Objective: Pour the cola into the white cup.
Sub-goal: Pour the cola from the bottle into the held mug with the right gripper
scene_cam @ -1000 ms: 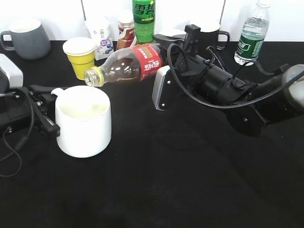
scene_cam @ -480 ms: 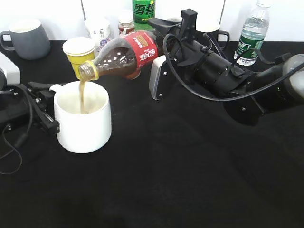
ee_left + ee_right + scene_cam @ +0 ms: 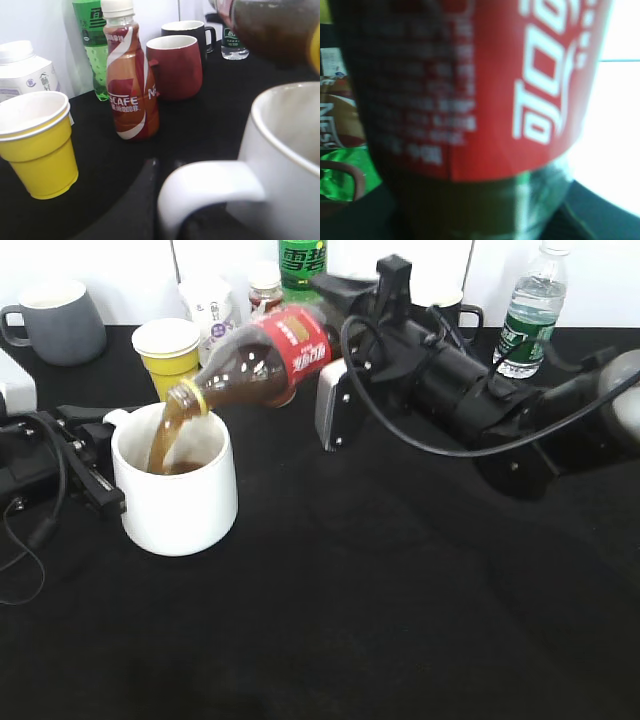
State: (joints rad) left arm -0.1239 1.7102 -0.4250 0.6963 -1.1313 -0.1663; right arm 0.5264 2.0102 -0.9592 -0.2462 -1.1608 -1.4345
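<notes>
The cola bottle (image 3: 262, 360), clear with dark liquid and a red label, is tipped mouth-down to the left over the white cup (image 3: 180, 500). A brown stream runs from its mouth into the cup, which holds brown liquid. My right gripper (image 3: 335, 370) is shut on the bottle's lower body; the right wrist view is filled by the bottle (image 3: 470, 100). My left gripper (image 3: 95, 475) is shut on the white cup's handle (image 3: 205, 185), and the bottle's neck (image 3: 275, 30) hangs above the cup's rim (image 3: 285, 130).
Behind the cup stand a yellow cup (image 3: 168, 358), a white carton (image 3: 208, 302), a Nescafe bottle (image 3: 130, 75), a green soda bottle (image 3: 302, 265), a dark red mug (image 3: 175, 65) and a black mug (image 3: 450, 310). A grey mug (image 3: 55, 320) is far left, a water bottle (image 3: 527, 310) far right.
The right gripper has raised the bottle's base and tipped it further. The mouth moved left over the cup, the cola started flowing, and the stream is now thicker with liquid in the cup.
</notes>
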